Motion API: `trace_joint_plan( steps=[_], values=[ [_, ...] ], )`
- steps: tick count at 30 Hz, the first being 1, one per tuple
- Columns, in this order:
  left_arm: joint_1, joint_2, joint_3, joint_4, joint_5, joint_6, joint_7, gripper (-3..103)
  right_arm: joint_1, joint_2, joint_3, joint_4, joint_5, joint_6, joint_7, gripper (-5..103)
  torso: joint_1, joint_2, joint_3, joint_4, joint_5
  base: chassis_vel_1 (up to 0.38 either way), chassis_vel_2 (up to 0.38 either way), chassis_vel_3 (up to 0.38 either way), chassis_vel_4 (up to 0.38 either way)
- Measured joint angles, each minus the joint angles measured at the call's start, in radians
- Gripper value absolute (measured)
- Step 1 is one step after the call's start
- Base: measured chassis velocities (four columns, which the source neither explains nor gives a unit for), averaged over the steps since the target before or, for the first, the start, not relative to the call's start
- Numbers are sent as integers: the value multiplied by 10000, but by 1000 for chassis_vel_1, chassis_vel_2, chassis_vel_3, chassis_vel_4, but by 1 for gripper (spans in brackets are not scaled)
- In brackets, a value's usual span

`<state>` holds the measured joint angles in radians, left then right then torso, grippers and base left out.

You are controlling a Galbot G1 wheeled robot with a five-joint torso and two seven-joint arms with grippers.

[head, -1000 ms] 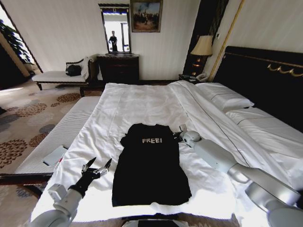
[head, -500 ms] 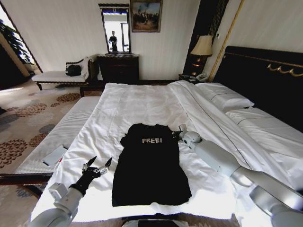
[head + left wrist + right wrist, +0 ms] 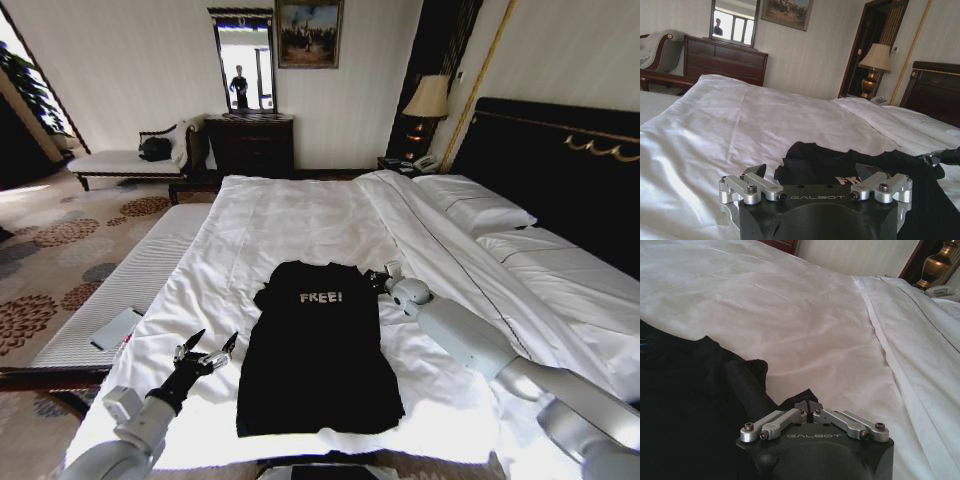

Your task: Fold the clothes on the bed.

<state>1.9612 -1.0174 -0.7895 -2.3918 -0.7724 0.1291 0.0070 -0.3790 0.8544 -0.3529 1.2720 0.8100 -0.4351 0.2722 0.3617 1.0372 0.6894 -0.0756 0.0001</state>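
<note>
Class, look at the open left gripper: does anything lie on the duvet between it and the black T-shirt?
Nothing visible does. Bare white duvet separates the open left gripper from the black short-sleeved "FREE!" T-shirt.

T-shirt [image 3: 318,345] on bed [image 3: 300,215] | left gripper [image 3: 205,352] left – right gripper [image 3: 378,279] right

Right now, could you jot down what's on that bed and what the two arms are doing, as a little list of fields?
Garment: black T-shirt, lying flat, "FREE!" on the chest
Surface: bed with a white duvet
Right tool: at the shirt's shoulder, fingers shut on a pinch of black fabric
Left tool: open, beside the shirt's other edge, apart from it
Fold state: sleeves not yet tucked in
Nearby: flat pale object on the bedside bench
</note>
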Motion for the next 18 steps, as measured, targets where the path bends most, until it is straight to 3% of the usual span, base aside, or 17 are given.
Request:
trace_joint_plan(
  steps=[10, 18],
  values=[
    [-29, -6, 53, -79, 50, -8, 0, 100, -350, -70, 210, -327, -376, 181, 1249, 0, 0, 0, 0, 0, 0, 0, 0, 0, 0],
    [-25, 7, 65, -122, 64, -6, -1, 100, -887, 56, 334, -76, -451, 253, 1650, 0, 0, 0, 0, -2, -1, 0, 0, 0, 0]
  ],
)
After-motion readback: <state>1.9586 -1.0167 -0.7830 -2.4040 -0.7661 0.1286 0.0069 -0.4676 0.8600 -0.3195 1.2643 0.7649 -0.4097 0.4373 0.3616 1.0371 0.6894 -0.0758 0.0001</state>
